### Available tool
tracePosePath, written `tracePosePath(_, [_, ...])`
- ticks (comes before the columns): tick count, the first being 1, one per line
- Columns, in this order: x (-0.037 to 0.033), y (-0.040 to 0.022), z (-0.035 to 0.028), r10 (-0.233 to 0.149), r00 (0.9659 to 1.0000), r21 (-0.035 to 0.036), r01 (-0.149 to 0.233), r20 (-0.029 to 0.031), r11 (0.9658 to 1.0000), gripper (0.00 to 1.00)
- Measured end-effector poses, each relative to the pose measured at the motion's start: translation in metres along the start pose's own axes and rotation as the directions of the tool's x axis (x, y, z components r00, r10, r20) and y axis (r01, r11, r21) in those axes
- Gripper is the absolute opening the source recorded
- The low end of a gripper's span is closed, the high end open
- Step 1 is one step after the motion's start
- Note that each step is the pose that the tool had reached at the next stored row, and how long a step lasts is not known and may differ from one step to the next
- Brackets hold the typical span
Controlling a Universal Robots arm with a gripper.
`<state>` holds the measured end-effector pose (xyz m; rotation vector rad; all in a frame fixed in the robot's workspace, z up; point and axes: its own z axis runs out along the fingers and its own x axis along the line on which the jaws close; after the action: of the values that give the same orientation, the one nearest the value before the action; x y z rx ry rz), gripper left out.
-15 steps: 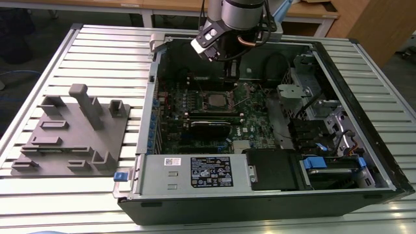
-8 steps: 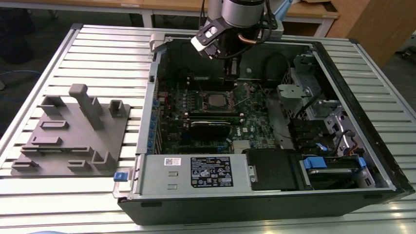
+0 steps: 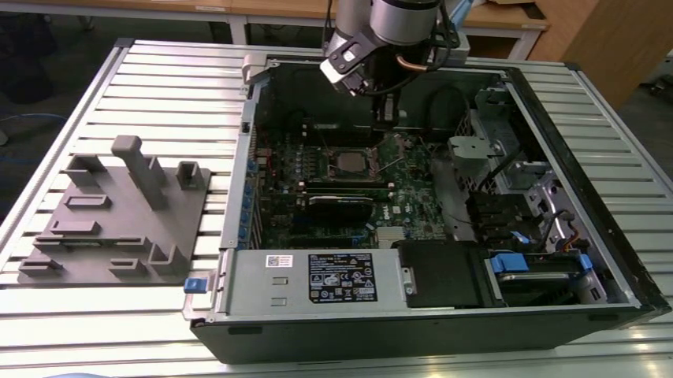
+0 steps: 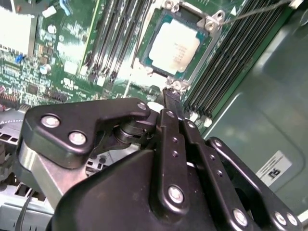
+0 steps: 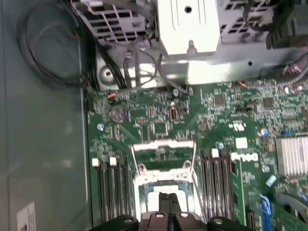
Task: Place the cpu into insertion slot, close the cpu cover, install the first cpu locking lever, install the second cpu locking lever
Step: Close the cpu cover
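The cpu (image 4: 173, 45), with its silver-grey top, lies in the insertion slot (image 4: 204, 53) on the green motherboard; in the exterior view the slot (image 3: 347, 161) is mid-board. The cpu cover (image 5: 163, 161), a thin silvery frame, looks swung up off the slot on its drive-cage side. A thin wire lever (image 4: 255, 12) sticks up beside the slot. My gripper (image 4: 168, 98) is shut with nothing seen between its black fingers. It hovers over the slot's edge in both wrist views (image 5: 168, 198) and hangs above the board in the exterior view (image 3: 385, 118).
Memory slots (image 4: 120, 38) flank the socket on both sides. A finned heatsink (image 5: 291, 156), a drive cage (image 3: 484, 150) with loose cables and the power supply (image 3: 336, 276) crowd the open case. A grey fixture block (image 3: 116, 213) sits on the slatted table at the exterior view's left.
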<state>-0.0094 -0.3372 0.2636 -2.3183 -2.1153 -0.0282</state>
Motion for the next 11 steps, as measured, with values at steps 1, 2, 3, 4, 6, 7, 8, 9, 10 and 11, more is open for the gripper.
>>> tracePosePath(1, [0.0002, 0.002, 0.0, 0.0, 1.0, 0.0, 0.0, 0.0, 1.0, 0.1])
tracePosePath(2, [0.0004, 0.0042, 0.0001, 0.0, 1.0, 0.0, 0.0, -0.0001, 1.0, 0.1])
tracePosePath(3, [0.0006, 0.0062, 0.0001, 0.0, 1.0, 0.0, 0.0, -0.0001, 1.0, 0.1])
tracePosePath(4, [0.0008, 0.0084, 0.0001, 0.0, 1.0, 0.0, 0.0, 0.0, 1.0, 0.1])
tracePosePath(6, [0.0012, 0.0131, 0.0002, 0.0, 1.0, 0.0, 0.0, 0.0, 1.0, 0.1])
tracePosePath(7, [0.0015, 0.0154, 0.0002, 0.0, 1.0, 0.0, 0.0, 0.0001, 1.0, 0.1])
tracePosePath(8, [0.0017, 0.0178, 0.0002, 0.0, 1.0, 0.0, 0.0, 0.0001, 1.0, 0.1])
tracePosePath(9, [0.0026, 0.0279, 0.0004, 0.0, 1.0, -0.0001, 0.0, -0.0001, 1.0, 0.1])
tracePosePath(10, [0.0027, 0.0293, 0.0004, 0.0, 1.0, -0.0001, 0.0, -0.0001, 1.0, 0.1])
tracePosePath(11, [0.0028, 0.0297, 0.0004, 0.0, 1.0, -0.0001, 0.0, 0.0, 1.0, 0.1])
